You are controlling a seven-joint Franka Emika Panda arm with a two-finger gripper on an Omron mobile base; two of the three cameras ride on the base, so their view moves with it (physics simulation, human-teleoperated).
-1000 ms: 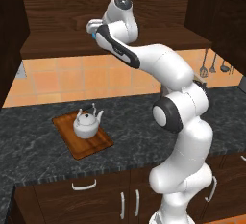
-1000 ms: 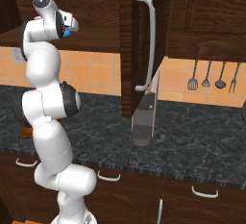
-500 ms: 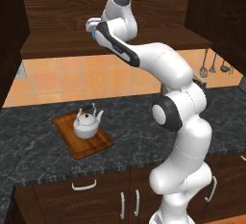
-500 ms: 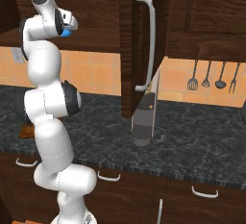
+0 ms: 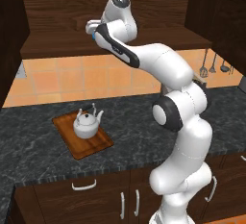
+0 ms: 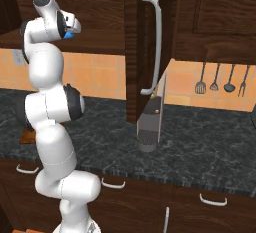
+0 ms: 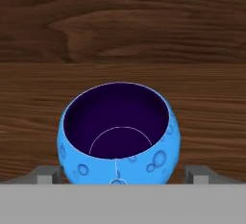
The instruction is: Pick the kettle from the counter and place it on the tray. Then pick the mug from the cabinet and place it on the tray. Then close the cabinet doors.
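On the cabinet shelf (image 7: 202, 112) the mug (image 7: 119, 134) is seen upright in the hand view, bright blue with a dark inside, set between the two finger tips (image 7: 199, 174) of the tool (image 7: 120, 176); the jaws are spread wide on either side of the mug, and no contact with it can be made out; the wood-grain back wall of the cabinet (image 5: 96, 6) is seen behind it. Near the left end of the table (image 5: 139, 131), in the left base view, the kettle (image 5: 87, 124) is seen standing on the tray (image 5: 93, 146), its spout turned to the right; the arm is raised into the open cabinet above. In the right base view one cabinet door (image 6: 145, 37) is seen standing open, edge on, with its long silver bar handle (image 6: 155, 42); a grey coffee machine (image 6: 149, 124) stands on the table just below it; utensils (image 6: 222, 79) hang on the wall at the right.
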